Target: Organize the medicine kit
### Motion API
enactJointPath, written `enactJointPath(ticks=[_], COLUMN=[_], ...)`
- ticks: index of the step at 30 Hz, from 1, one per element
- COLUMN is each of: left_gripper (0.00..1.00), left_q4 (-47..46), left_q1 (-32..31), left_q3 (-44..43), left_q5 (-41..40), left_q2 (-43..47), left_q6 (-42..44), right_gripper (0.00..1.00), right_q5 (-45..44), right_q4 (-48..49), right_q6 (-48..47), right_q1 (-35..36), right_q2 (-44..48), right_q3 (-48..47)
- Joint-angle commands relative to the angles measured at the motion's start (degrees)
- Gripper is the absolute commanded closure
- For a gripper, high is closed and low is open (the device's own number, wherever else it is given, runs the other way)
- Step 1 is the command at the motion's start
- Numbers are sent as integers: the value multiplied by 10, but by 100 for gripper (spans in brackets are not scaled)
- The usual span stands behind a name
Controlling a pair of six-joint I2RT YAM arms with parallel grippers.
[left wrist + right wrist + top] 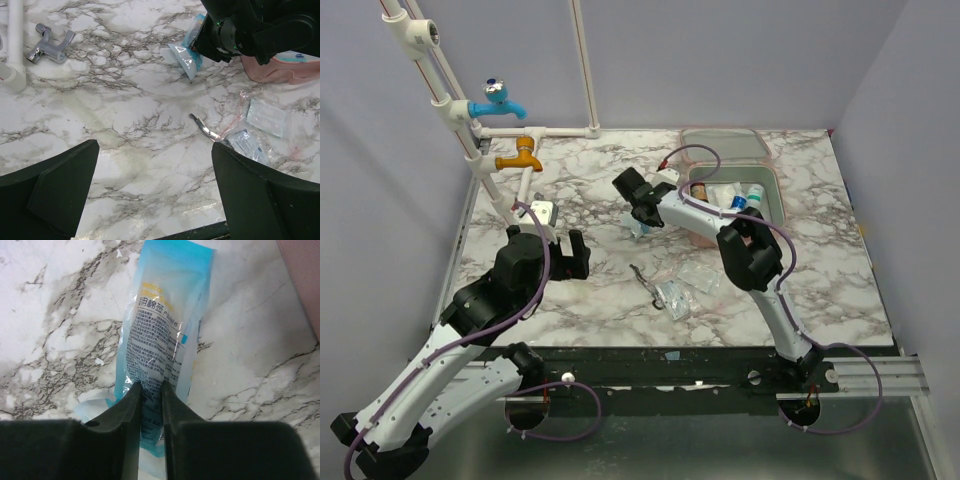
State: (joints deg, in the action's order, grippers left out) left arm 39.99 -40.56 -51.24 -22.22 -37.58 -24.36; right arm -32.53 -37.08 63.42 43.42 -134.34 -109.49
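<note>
Right gripper (642, 220), seen from the top camera, reaches over the middle of the marble table (570, 190), its fingers down on a blue packet (638, 230) just left of the medicine kit (772, 190). The pale pink kit lies open at the table's far right, with its lid flipped back and small bottles in its base. Left gripper (572, 255) hangs over the table's left half, jaws wide apart and holding nothing. Metal tweezers (644, 280) and clear sachets (685, 292) lie between the arms. A blue tap (502, 100) and an orange tap (520, 158) stand on white pipes (420, 40) at far left.

Left wrist camera: its own two fingers stand far apart above bare marble. Beyond them are the tweezers, the sachets, the kit's pink edge and the right gripper at the packet. A chrome tap (50, 46) sits at upper left.

Right wrist camera: both fingers are clamped on the packet's lower end, pinching it flat. The packet is clear and blue with printed text, marble behind it.
</note>
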Motion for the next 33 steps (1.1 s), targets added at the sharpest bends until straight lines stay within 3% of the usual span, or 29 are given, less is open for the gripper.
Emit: enactJointPath(ticks=[1,2,7,15,26,33], left_gripper=[1,1,2,1,2,2], left_q4=[-2,-2,0,2,7,7], left_q1=[7,8,12,18,19,19], left_q3=[6,6,5,7,11,11], left_q5=[9,9,9,7,-2,1], left_q2=[-1,-4,-13,-17,-21,-24], left_q6=[10,11,11,13,14,14], right_gripper=[92,99,99,99,99,99], right_q5=[15,19,53,200,281,217], right_q4=[9,10,52,242,210,164], right_q6=[-25,-29,-83,-228,-365,-426], right_q1=[-3,-3,-3,-3,-3,-3], right_q2=[-27,-27,-7,113,209,289], right_q3=[29,31,49,182,202,220])
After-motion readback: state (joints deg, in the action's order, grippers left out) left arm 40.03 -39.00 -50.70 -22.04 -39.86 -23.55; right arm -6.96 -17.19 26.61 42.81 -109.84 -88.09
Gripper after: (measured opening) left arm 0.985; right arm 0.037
